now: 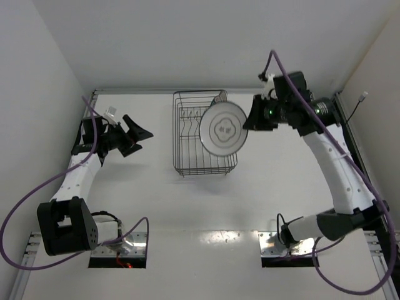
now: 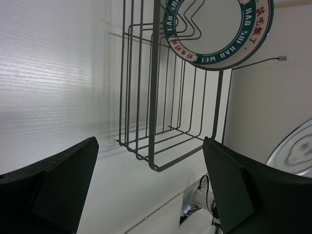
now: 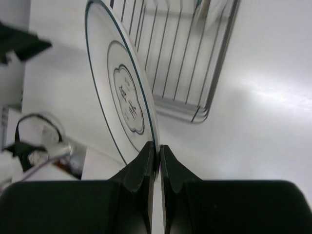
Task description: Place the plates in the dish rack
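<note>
While the right gripper (image 3: 157,146) pinches shut on the rim of the ringed plate (image 1: 223,129), it hangs tilted over the dish rack (image 1: 182,145), not yet angled for the prongs | left gripper (image 1: 136,140) wide open, empty, off to the side | teal-rimmed plate (image 2: 219,29) racked

Rack in the middle, one arm on each side.
The dish rack (image 1: 190,134) sits on the table (image 1: 187,206), in the middle and toward the back. The left gripper (image 1: 142,140) is to its left, well apart from it. The right gripper (image 1: 249,122) is just to its right and grips the edge of the held plate (image 1: 223,129), which hangs tilted over the rack's right side. The far plate (image 2: 214,24) stands inside the rack at its back end.
</note>
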Available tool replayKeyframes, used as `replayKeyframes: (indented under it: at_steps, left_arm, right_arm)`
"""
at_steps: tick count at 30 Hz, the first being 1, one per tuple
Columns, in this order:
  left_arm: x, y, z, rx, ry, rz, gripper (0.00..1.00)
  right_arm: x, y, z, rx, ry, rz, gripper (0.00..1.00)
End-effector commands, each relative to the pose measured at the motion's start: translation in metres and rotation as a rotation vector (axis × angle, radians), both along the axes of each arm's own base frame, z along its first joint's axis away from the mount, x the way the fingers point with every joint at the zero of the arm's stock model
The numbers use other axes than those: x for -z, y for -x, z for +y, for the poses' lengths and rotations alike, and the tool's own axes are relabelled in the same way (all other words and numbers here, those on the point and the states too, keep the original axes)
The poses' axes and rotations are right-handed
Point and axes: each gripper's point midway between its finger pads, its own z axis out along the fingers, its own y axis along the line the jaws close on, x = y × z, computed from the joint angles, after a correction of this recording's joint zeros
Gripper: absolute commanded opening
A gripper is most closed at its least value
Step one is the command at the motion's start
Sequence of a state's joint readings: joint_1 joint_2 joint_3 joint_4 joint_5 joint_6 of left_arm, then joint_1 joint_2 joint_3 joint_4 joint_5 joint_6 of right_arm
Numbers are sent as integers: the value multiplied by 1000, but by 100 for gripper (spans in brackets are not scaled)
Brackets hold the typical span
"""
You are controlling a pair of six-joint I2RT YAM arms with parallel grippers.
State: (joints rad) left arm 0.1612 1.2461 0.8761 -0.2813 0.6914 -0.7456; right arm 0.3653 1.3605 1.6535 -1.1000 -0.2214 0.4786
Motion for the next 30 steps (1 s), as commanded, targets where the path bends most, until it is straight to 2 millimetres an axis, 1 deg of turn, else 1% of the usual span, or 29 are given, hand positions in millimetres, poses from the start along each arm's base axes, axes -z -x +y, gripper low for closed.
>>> replayKeyframes:
  at_steps: [1, 2, 3, 4, 5, 6, 7, 9, 10, 11, 12, 13, 14, 15, 16, 17, 18, 19, 20, 21, 22, 23, 24, 25, 28, 29, 30]
  left_arm:
    - [-6, -1, 4, -11, -4, -33, 87]
    - [-4, 1, 4, -11, -2, -21, 87]
    - [-2, 3, 4, -6, -8, -14, 87]
    - [-2, 3, 4, -1, -16, -20, 87]
    - [-3, 5, 3, -1, -15, -17, 87]
    - [-1, 7, 3, 4, -20, -9, 87]
    - [1, 9, 3, 13, -30, -7, 87]
    - [2, 11, 4, 22, -41, -1, 87]
    - [5, 14, 3, 32, -50, 11, 87]
    - [7, 15, 4, 25, -54, 23, 87]
    - [8, 15, 5, 32, -63, 16, 87]
    - [10, 18, 5, 38, -68, 25, 87]
    - [11, 19, 4, 38, -66, 34, 87]
    - [11, 19, 4, 38, -66, 34, 87]
    - [12, 21, 4, 43, -71, 39, 87]
    - [12, 20, 7, 34, -71, 39, 87]
    - [9, 18, 8, 33, -72, 30, 87]
    - [10, 20, 7, 34, -70, 40, 87]
    - [10, 20, 7, 34, -70, 40, 87]
    - [8, 20, 8, 38, -77, 36, 87]
    - [8, 20, 8, 38, -77, 36, 87]
    - [8, 20, 8, 38, -77, 36, 87]
    - [9, 21, 7, 39, -75, 45, 87]
    - [6, 20, 8, 38, -77, 36, 87]
    - [7, 21, 7, 39, -75, 45, 87]
    - [7, 21, 8, 43, -81, 40, 87]
    - [9, 23, 7, 44, -79, 50, 87]
  right_arm:
    - [-34, -62, -17, 169, 106, -139, 0]
    - [-62, -77, -18, 200, 99, -208, 0]
    - [-45, -104, -19, 232, 165, -184, 0]
    - [-45, -117, -19, 258, 195, -197, 0]
    - [-62, -130, -21, 286, 219, -254, 0]
    - [-55, -141, -26, 318, 282, -259, 0]
    - [-45, -160, -21, 328, 299, -252, 0]
    - [-34, -175, -25, 374, 338, -247, 0]
    - [-31, -181, -26, 390, 349, -256, 0]
    - [-25, -190, -21, 411, 354, -270, 0]
    - [-19, -195, -20, 424, 358, -266, 0]
    - [-12, -198, -14, 418, 365, -265, 0]
    - [-2, -207, -12, 424, 375, -263, 0]
    - [3, -211, -9, 430, 393, -266, 0]
    - [12, -214, -1, 416, 398, -260, 0]
    - [14, -218, 0, 431, 399, -261, 0]
    - [23, -225, 8, 421, 401, -260, 0]
    - [30, -228, 8, 425, 417, -251, 0]
    - [31, -231, 15, 418, 408, -262, 0]
    - [31, -235, 18, 420, 400, -272, 0]
    - [40, -236, 21, 419, 422, -263, 0]
    - [45, -240, 23, 418, 423, -262, 0]
    - [46, -242, 21, 429, 430, -267, 0]
    - [52, -245, 24, 434, 450, -267, 0]
    - [70, -250, 21, 446, 492, -249, 0]
    - [71, -248, 20, 444, 498, -243, 0]
    - [77, -248, 22, 448, 522, -242, 0]
